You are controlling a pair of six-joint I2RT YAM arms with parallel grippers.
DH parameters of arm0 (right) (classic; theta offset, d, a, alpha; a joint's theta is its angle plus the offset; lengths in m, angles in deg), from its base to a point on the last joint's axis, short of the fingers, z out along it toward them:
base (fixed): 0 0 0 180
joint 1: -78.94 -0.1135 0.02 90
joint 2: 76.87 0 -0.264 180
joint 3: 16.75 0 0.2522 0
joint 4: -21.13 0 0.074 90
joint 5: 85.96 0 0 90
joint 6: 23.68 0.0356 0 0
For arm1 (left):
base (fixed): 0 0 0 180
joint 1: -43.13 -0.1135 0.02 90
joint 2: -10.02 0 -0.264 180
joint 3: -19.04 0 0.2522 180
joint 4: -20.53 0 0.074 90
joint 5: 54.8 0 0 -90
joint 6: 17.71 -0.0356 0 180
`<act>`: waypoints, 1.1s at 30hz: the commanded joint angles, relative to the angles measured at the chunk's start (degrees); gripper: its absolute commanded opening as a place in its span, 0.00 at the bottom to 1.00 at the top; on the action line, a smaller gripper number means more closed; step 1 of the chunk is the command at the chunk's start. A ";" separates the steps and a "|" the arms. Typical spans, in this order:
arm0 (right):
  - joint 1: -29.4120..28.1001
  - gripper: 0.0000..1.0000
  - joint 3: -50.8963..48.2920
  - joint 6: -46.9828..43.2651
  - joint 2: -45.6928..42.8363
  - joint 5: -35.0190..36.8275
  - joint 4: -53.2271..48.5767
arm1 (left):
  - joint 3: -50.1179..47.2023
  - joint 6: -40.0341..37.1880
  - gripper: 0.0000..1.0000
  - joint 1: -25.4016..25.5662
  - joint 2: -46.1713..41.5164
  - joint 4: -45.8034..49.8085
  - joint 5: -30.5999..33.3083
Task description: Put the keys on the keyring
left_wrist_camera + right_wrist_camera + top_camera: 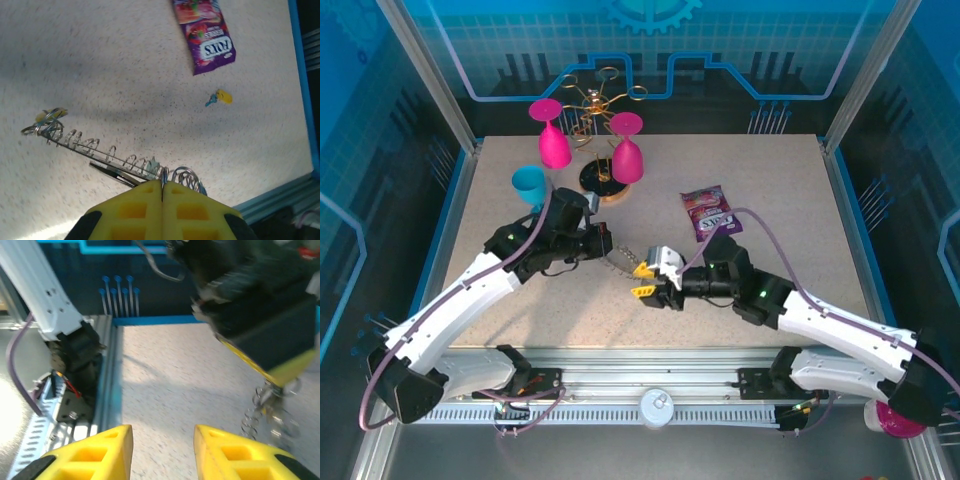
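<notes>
Speckled beige counter [770, 170], blue-panelled enclosure around it. Nearest: right hand [162, 452], yellow fingers spread, nothing between them, close to the keyring [100, 150]. Left hand [162, 187] pressed together, pinching the keyring's rim; hoop seen edge-on, a yellow tag [50, 116] among its far loops. Loose key [220, 96], yellow tag, lies on counter near purple Fox's candy packet [205, 35]. Farther back: teal goblet [530, 183], pink goblets [553, 143], gold wire rack [592, 100]

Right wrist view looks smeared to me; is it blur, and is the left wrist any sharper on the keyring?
Right wrist: yes, the left gripper and keyring under it are blurred, the table sharper. Left wrist: keyring loops fairly crisp, a soft shadow across the table. Top external: sharp, evenly lit.
</notes>
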 commanded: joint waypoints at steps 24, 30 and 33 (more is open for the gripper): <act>-2.33 0.59 -7.98 14.19 25.06 17.04 39.71 | 4.67 38.12 0.00 -0.02 2.10 13.43 -9.42; -1.95 0.54 -7.52 12.04 26.14 17.60 40.15 | 4.51 38.48 0.00 0.02 2.00 13.16 -10.14; -1.36 0.49 -7.74 12.08 26.65 15.72 42.00 | 4.48 38.53 0.00 -0.06 1.90 13.01 -10.41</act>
